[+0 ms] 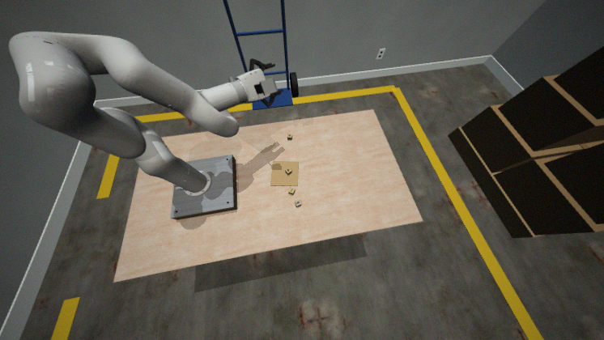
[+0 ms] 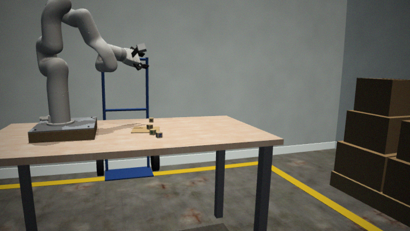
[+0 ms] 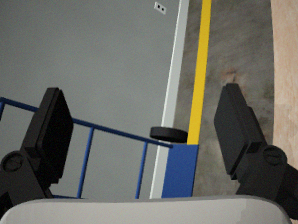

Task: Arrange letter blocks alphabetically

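On the table (image 1: 338, 168) (image 2: 194, 128) lies a square, tan mat (image 1: 278, 179) (image 2: 139, 130).

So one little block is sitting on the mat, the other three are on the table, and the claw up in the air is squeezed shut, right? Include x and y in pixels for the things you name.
Not quite: the gripper (image 1: 274, 84) (image 2: 145, 58) (image 3: 142, 103) is open, its fingers wide apart in the wrist view.

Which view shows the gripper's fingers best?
The wrist view: both fingers fill its sides, large and spread wide with nothing between them. The top view shows them small, above the blue cart; the exterior view shows them small and partly overlapping.
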`<act>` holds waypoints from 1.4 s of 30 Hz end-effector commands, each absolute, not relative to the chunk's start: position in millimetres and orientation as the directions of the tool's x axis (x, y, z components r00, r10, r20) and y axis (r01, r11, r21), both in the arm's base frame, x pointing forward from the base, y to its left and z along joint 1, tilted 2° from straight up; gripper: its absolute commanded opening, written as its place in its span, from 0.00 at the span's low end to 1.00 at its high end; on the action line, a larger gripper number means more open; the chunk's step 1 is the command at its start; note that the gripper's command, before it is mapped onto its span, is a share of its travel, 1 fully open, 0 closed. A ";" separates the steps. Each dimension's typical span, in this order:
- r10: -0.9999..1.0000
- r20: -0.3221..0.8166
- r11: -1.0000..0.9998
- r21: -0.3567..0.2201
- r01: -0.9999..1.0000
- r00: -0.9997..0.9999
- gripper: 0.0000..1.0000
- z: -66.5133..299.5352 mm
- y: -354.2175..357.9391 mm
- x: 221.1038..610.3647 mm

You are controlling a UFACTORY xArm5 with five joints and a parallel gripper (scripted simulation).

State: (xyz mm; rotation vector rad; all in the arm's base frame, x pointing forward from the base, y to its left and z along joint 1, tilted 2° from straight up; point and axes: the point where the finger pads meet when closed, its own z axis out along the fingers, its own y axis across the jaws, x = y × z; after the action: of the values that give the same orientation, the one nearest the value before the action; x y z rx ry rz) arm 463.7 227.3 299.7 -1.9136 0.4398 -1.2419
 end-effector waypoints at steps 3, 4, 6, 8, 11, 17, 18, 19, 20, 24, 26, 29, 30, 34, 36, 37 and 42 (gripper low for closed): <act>-0.654 0.603 -0.622 -0.772 0.130 0.457 1.00 301.2 227.4 464.1; -0.654 0.603 -0.622 -0.772 0.130 0.457 1.00 301.2 227.4 464.1; -0.654 0.603 -0.622 -0.772 0.130 0.457 1.00 301.2 227.4 464.1; -0.654 0.603 -0.622 -0.772 0.130 0.457 1.00 301.2 227.4 464.1; -0.654 0.603 -0.622 -0.772 0.130 0.457 1.00 301.2 227.4 464.1; -0.654 0.603 -0.622 -0.772 0.130 0.457 1.00 301.2 227.4 464.1; -0.653 0.604 -0.622 -0.772 0.130 0.457 1.00 301.1 227.5 464.1; -0.652 0.605 -0.624 -0.771 0.130 0.458 1.00 300.8 227.6 464.5; -0.648 0.607 -0.628 -0.768 0.128 0.459 1.00 299.8 228.0 465.5; -0.596 0.640 -0.683 -0.721 0.112 0.486 1.00 285.8 233.1 478.6; -0.538 0.667 -0.736 -0.670 0.100 0.516 1.00 271.3 237.7 491.0; -0.473 0.689 -0.785 -0.613 0.092 0.549 1.00 255.9 242.0 502.9; -0.450 0.694 -0.801 -0.592 0.090 0.561 1.00 250.6 243.3 506.8; -0.403 0.703 -0.830 -0.550 0.089 0.586 1.00 239.8 245.8 514.1; -0.319 0.709 -0.874 -0.477 0.094 0.629 1.00 221.2 249.3 525.4; -0.301 0.709 -0.882 -0.461 0.096 0.638 1.00 217.3 250.0 527.6; -0.177 0.694 -0.927 -0.356 0.119 0.698 1.00 191.4 253.3 540.4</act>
State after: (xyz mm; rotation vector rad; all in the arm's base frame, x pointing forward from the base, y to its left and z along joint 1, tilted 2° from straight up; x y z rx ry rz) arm 527.9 249.2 207.3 -2.4376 0.1254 -1.1416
